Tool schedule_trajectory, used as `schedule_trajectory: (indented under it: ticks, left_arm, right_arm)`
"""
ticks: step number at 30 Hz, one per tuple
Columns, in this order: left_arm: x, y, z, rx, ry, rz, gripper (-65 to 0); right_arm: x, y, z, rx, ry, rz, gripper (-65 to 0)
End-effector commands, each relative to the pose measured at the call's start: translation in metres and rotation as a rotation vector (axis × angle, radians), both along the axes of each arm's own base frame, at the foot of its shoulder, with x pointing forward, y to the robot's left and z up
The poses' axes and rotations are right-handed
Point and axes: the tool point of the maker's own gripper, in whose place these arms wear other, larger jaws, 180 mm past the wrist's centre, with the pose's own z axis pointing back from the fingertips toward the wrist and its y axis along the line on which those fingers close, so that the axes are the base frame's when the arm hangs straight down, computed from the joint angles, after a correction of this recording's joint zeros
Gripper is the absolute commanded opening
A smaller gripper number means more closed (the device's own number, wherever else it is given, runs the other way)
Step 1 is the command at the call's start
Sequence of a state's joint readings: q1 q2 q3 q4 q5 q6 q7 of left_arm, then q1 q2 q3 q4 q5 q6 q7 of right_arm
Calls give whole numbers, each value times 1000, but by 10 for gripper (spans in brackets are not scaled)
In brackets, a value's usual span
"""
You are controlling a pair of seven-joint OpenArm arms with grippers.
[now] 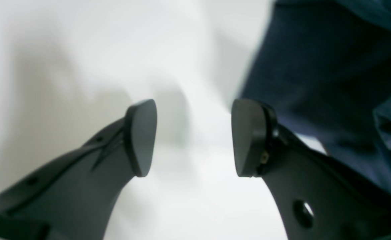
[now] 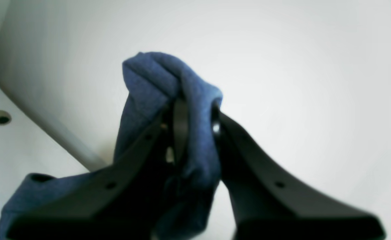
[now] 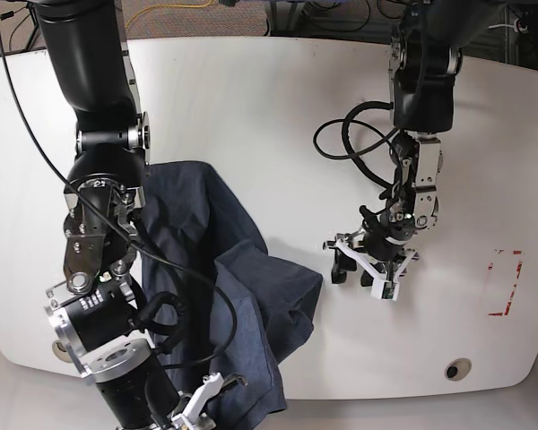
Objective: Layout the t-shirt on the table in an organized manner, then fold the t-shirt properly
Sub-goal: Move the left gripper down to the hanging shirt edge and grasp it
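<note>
Right pincer (image 2: pixel 195 116) at seven o'clock is clamped on a bunched fold of the t-shirt (image 3: pixel 224 269), which lies crumpled across the white surface (image 3: pixel 251 98). Left pincer (image 3: pixel 369 269), at three o'clock, hangs half open, empty.

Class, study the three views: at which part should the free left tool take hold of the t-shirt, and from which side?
Probably the t-shirt's bulging fold edge facing the open left tool, approached across the bare table. That edge is nearest and rumpled up. The right tool is shut on a bunched corner of the cloth.
</note>
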State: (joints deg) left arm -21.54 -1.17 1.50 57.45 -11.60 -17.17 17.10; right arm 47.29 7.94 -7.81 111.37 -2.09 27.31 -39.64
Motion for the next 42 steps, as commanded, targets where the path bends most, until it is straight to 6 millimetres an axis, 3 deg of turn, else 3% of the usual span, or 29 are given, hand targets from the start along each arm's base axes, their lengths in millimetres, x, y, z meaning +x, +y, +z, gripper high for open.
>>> schedule_trajectory:
  ticks: [1, 10, 16, 21, 42]
  left_arm:
    - [14, -10, 18, -25, -45, -45, -311]
    - [7, -41, -3, -27, 22, -197, -311]
    - [12, -48, 1, -37, -27, -206, -311]
    - [9, -52, -7, -44, -32, -211, -311]
    - [20, -34, -6, -28, -69, -93, -311]
  right_arm:
    - [-11, 3, 32, 12, -95, 21, -650]
    - [-13, 13, 36, 5, -106, 42, -650]
    - [-16, 22, 38, 20, -108, 64, -650]
    - [-17, 27, 37, 24, -105, 75, -650]
    - [-20, 27, 36, 27, -109, 79, -650]
